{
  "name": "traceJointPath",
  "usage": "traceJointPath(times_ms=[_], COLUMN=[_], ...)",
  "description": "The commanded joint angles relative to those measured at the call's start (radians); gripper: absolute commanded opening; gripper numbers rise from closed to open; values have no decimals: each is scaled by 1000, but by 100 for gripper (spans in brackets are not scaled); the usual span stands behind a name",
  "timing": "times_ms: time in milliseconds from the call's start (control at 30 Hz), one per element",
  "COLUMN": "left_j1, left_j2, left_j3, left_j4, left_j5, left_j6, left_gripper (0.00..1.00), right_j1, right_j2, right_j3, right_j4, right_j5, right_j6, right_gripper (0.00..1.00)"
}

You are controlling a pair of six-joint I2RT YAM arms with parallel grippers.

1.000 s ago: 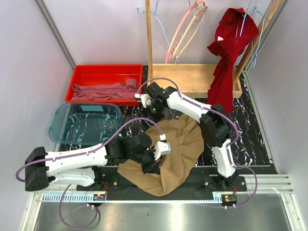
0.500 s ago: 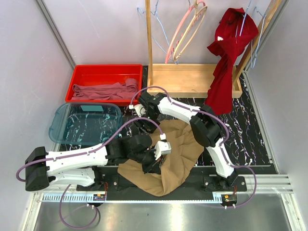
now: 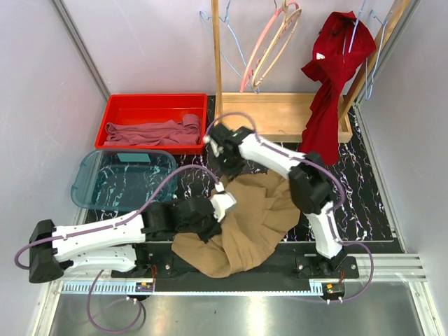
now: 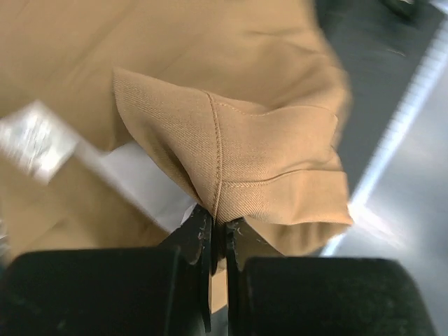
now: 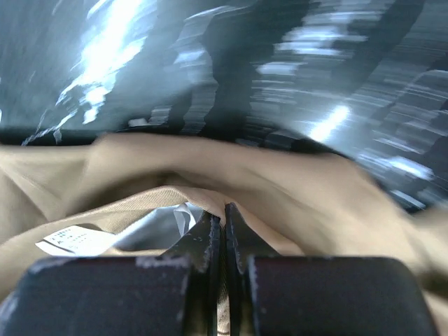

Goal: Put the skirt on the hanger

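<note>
**Skirt pinched at two points on the desk, ahead of transfer to the hanger**

The tan skirt (image 3: 255, 224) lies crumpled on the dark marbled desk (image 3: 371, 196), just in front of the arm bases and well apart from the hangers. The left gripper (image 4: 217, 225) has its fingers (image 4: 203, 238) clenched on a stitched, seamed fold of the cloth, which rises from the tips in the left wrist view. The right gripper (image 5: 222, 213) sits at the far edge of the skirt. Its fingers (image 5: 208, 234) are pressed together where a tan fold and pale lining meet, beside the white tag (image 5: 73, 240), so it appears to grip the waist edge.

The step in hand is judged to be the two-point grasp of the garment, with hanging not yet begun. The next move calls for lifting and spreading the waist between the two arms. A thin light-blue wire hanger (image 3: 234, 68) must then be brought to it from the wooden rack (image 3: 280, 115) at the back.

The right wrist view is smeared by motion, so how much cloth lies between those fingers cannot be told. From above, both arms cover the grasp points, and the heap hides the skirt's hem and waist opening. The blue wires are faint against the wall and their count is uncertain. The pink hanger (image 3: 266, 45) and the dark red garment (image 3: 329, 77) are not part of the task
</note>
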Motion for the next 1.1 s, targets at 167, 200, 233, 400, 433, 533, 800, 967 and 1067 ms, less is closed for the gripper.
traceJointPath(times_ms=[167,200,233,400,433,533,800,967,1067], left_j1=[16,21,21,42,47,85,164,171,171], left_j2=[-178,-182,-180,-99,-65,-2,88,113,114], left_j3=[181,193,228,425,456,574,596,461,307], left_j4=[-220,-225,-225,-225,-217,-177,-13,-29,-7], left_j5=[-690,-707,-733,-844,-888,-920,-891,-729,-588], left_j6=[-38,-13,31,259,292,424,434,242,79], left_gripper=[0,0,0,0,0,0,0,0,0], right_j1=[-189,-189,-189,-189,-189,-189,-189,-190,-190], right_j2=[-555,-592,-656,-857,-886,-991,-1221,-1299,-1337], right_j3=[-144,-155,-162,-216,-245,-325,-587,-774,-921], right_j4=[181,195,206,270,291,324,330,281,310], right_j5=[292,303,331,400,414,424,475,524,543], right_j6=[205,212,222,296,317,359,517,638,724], right_gripper=[0,0,0,0,0,0,0,0,0])
